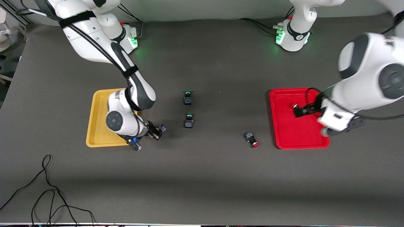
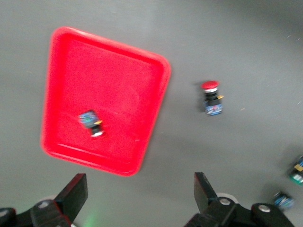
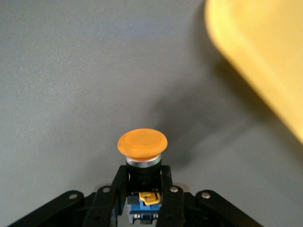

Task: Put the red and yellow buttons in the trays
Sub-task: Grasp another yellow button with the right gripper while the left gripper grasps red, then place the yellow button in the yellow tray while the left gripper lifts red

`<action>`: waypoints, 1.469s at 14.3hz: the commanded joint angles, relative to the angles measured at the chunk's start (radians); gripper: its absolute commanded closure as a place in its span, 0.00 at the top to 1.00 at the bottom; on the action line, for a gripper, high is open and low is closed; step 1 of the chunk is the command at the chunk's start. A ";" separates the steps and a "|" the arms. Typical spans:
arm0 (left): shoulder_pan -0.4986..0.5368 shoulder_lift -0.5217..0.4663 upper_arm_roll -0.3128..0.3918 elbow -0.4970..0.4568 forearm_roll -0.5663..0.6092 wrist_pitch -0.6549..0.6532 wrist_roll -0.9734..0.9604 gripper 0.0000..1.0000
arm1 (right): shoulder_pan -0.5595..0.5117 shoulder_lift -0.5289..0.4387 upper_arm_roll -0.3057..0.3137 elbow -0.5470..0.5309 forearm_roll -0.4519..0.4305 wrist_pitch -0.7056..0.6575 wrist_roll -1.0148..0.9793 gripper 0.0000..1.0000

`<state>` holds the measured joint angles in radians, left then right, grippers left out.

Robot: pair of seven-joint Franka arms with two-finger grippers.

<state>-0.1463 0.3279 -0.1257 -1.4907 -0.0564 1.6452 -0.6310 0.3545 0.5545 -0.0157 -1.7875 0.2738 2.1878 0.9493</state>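
Right jaws point(image 3: 142, 198) clamped on an orange-capped button point(image 3: 142, 144), black pads pressed to both sides of its dark body, round matte cap jutting out past the tips. Held just above bare desk point(image 1: 202, 176) beside the yellow tray point(image 1: 94, 119), close to that tray's rounded rim at the corner nearer the front camera; open grey felt-like surface all around on the side toward the middle. Right arm bent sharply over the yellow tray, wrist turned down and outward, hiding much of the tray's floor.

Left jaws point(image 2: 137, 198) spread wide, holding nothing, hanging high over the red tray point(image 1: 284, 138). One button point(image 2: 91, 123) lying on its side on the smooth glossy floor of that tray, well inside the raised rim, cap colour impossible to tell. Left arm folded in from its end of the desk, forearm crossing the tray's outer edge.

Red-capped button point(image 1: 252, 139) tipped over on the desk just beside the red tray, near the corner closest to the front camera, cap pointing toward that camera. Two green-capped buttons point(image 1: 188, 108) lying on their sides mid-desk, one farther from the front camera than the other, well apart from both trays, with wide clear surface between them and the red-capped button.
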 commanded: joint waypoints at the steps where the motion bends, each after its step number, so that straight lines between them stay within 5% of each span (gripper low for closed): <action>1: -0.067 0.241 -0.006 0.148 -0.002 0.108 -0.212 1.00 | -0.049 -0.183 -0.061 -0.080 0.019 -0.160 -0.151 0.00; 4: -0.082 0.368 -0.034 0.155 -0.002 0.293 -0.385 1.00 | -0.049 -0.243 -0.202 -0.268 0.021 -0.039 -0.444 0.00; 6: -0.097 0.433 -0.046 0.147 0.006 0.382 -0.423 0.99 | -0.051 -0.217 -0.219 -0.354 0.028 0.126 -0.538 0.01; 7: -0.110 0.448 -0.046 0.141 0.003 0.410 -0.424 0.99 | -0.051 -0.202 -0.219 -0.351 0.028 0.138 -0.541 0.17; 8: -0.111 0.462 -0.046 0.124 0.003 0.424 -0.424 0.99 | -0.052 -0.200 -0.219 -0.342 0.028 0.138 -0.540 0.50; 9: -0.113 0.473 -0.046 0.107 0.009 0.442 -0.423 0.98 | -0.052 -0.208 -0.219 -0.339 0.030 0.136 -0.538 0.96; 13: -0.128 0.464 -0.046 -0.023 0.015 0.533 -0.415 0.92 | -0.049 -0.361 -0.234 -0.337 0.033 0.012 -0.541 1.00; 17: -0.133 0.461 -0.046 -0.095 0.017 0.605 -0.409 0.73 | -0.052 -0.715 -0.233 -0.337 -0.089 -0.112 -0.595 1.00; 20: -0.130 0.436 -0.046 -0.106 0.017 0.581 -0.407 0.10 | -0.075 -0.899 -0.191 -0.276 -0.255 -0.282 -0.659 1.00; 21: -0.130 0.419 -0.046 -0.105 0.017 0.558 -0.407 0.00 | -0.078 -0.909 -0.191 -0.213 -0.257 -0.377 -0.682 1.00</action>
<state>-0.2703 0.7928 -0.1766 -1.5505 -0.0521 2.2226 -1.0272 0.2946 -0.2965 -0.2239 -2.0506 0.0608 1.9317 0.3312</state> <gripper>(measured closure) 0.568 0.000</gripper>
